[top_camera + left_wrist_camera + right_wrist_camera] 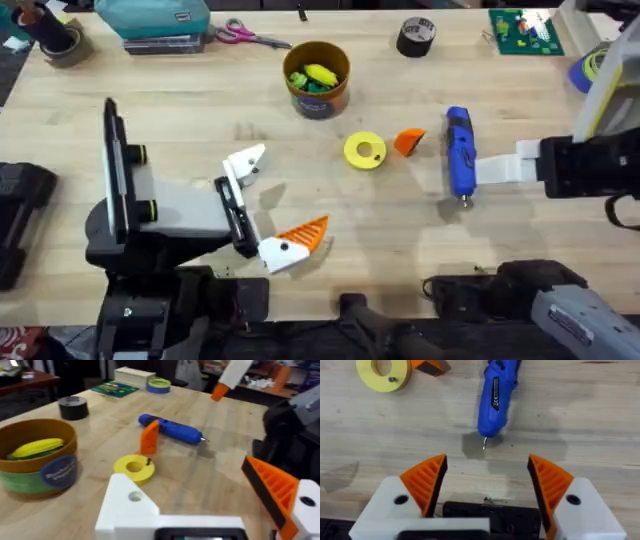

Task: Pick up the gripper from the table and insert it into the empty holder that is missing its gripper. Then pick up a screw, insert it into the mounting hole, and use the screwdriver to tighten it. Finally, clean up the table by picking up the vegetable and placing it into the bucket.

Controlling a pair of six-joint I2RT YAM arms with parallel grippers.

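Overhead: your loose orange gripper (409,141) lies right of centre on the bench (200,110), beside the upright-running screwdriver (459,152), nearer your right tool (500,168).

Left wrist: your left tool (215,505) is open, its bare holder (131,505) at lower centre.

Right wrist: your right tool (487,477) gapes empty; the screwdriver tip points down at it.

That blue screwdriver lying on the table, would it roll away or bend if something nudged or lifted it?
The screwdriver looks like a rigid plastic pen shape, so it probably won't bend. Its rounded body lies flat on the table, so a sideways nudge might roll it. The thin metal tip seems the most delicate part.
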